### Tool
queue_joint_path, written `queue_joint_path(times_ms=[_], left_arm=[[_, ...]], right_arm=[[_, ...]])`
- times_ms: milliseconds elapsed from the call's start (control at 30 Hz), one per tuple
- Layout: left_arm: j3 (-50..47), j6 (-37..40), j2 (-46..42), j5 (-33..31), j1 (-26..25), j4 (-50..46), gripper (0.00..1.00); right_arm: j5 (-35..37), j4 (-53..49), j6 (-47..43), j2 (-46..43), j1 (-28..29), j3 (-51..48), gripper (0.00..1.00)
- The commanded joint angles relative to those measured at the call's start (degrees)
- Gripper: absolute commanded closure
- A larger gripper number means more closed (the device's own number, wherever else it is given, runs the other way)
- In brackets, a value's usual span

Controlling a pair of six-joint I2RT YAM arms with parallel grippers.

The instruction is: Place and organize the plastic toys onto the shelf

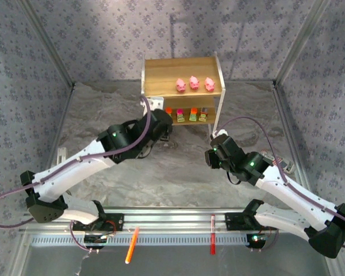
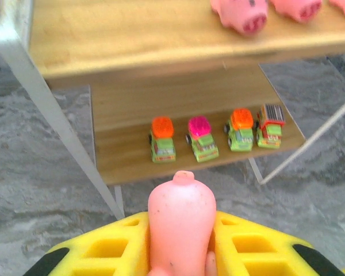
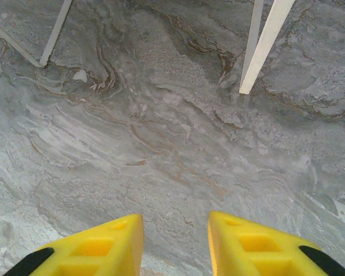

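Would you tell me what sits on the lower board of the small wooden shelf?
Four blocky yellow-green toy trucks stand in a row; its rear is hidden under the upper board.

Walls (image 1: 103, 34) on 3 sides: grey-lilac covering w/ small repeating floral print. Back wall brighter in the middle, dimmer twd the corners. Slim alu posts slant up from the tabletop's far corners, left post (image 1: 48, 43) + right post (image 1: 299, 40). Tabletop (image 1: 178, 178) has a grey marble-look sheet w/ whitish + brownish veins, rumpled along the far edge where it meets the back wall. Silver metal rail (image 1: 178, 221) runs along the near edge, L to R. Light soft, shadows faint.
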Motion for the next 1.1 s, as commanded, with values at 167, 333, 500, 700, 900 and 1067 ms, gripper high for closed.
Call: queue_joint_path(times_ms=[167,333,500,700,900,1067], left_arm=[[12.5,6.5,6.3,8.1,8.2,-2.7,0.73],[21.1,7.6,11.0,12.4,11.6,-4.9,0.73],[30.3,7.8,16.9,15.9,14.7,-8.4,0.73],[35.7,7.5,21.6,17.4,16.4,-10.6,0.73],[38.7,6.9,24.6,17.3,17.4,-12.3,0.73],[39.3,6.5,25.4,17.1,18.0,-12.4,0.73]], right_arm=[[0.2,0.2,-0.3,-0.6,0.7,-0.9,0.64],[0.3,0.3,-0.3,-0.6,0.8,-1.1,0.64],[0.5,0.3,-0.3,-0.5,0.8,-1.1,0.64],[0.8,0.2,-0.1,-0.8,0.8,-1.5,0.64],[1.0,0.3,-0.1,-0.9,0.8,-1.8,0.64],[1.1,0.4,0.0,-1.5,0.8,-2.2,0.65]])
